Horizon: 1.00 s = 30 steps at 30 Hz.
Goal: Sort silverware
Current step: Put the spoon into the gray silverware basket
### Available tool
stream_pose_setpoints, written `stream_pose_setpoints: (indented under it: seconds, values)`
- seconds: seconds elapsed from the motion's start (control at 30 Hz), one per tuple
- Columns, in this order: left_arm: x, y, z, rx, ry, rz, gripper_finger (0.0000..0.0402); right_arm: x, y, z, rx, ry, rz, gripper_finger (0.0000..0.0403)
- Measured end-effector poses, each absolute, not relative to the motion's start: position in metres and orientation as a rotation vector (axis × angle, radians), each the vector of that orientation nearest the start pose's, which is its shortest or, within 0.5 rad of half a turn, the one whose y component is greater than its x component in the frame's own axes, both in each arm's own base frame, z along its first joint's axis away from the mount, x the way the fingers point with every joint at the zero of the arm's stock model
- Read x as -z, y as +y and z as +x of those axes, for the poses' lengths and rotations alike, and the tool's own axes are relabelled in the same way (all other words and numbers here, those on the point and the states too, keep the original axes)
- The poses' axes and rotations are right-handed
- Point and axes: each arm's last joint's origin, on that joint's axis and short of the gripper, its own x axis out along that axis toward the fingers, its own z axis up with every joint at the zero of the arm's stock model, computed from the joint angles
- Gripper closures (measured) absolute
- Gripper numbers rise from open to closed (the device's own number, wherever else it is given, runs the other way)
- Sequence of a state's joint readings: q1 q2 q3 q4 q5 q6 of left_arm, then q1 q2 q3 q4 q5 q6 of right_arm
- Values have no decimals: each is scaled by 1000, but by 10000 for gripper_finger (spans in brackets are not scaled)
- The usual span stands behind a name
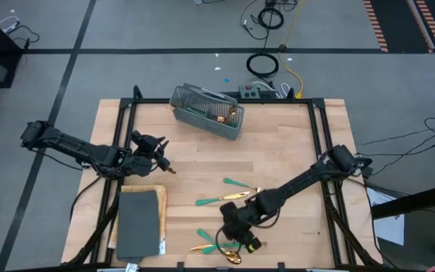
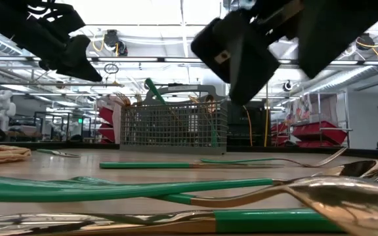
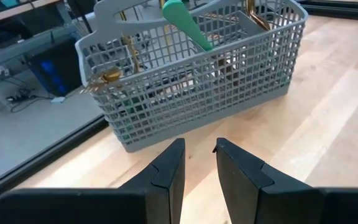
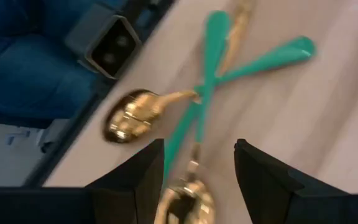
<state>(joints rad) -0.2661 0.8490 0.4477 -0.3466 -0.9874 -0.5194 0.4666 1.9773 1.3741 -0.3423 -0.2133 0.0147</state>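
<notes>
Pale wooden table (image 1: 278, 159), seen from above: the silverware lies scattered across the lower centre of the frame, teal-handled pieces with gold heads. One fork (image 1: 238, 183) and a longer piece (image 1: 221, 199) sit just above the right gripper (image 1: 242, 236), which hangs low over a crossed pair of spoons (image 4: 197, 106) near the bottom edge. In the right wrist view its two dark fingers (image 4: 138, 171) stand apart, released, with the crossed teal handles and two gold bowls showing in the gap; nothing is grasped. More silverware stands upright in the grey mesh basket (image 1: 206, 112) at the upper centre of the table, a teal handle (image 3: 185, 25) poking out of it in the left wrist view. The left gripper (image 1: 159, 155) waits at the left of the frame, well apart from the basket, its fingers (image 3: 166, 171) a narrow gap apart and holding nothing. A dark grey tray (image 1: 138, 221) rests at the lower left on a tan mat.
</notes>
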Motion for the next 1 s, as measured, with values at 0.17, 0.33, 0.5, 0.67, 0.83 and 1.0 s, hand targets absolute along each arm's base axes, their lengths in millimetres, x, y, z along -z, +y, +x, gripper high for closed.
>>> stream_pose_setpoints:
  seconds: [0.17,0.33,0.5,0.67,0.83,1.0]
  values:
    - [-204,-18,157,-784,433,-49,303,-176,206,367,-628,955,-100,220]
    - [-203,-19,157,-769,440,-57,303,-176,208,366,-590,929,-168,220]
    - [-203,-19,158,-764,442,-60,303,-169,207,368,-605,936,-213,220]
    - [-203,-19,157,-769,434,-82,303,-156,209,369,-628,967,-206,220]
    - [-203,-19,158,-758,440,-86,303,-155,208,369,-608,981,-193,221]
    - [-203,-19,158,-758,439,-87,303,-148,202,370,-558,1017,-234,234]
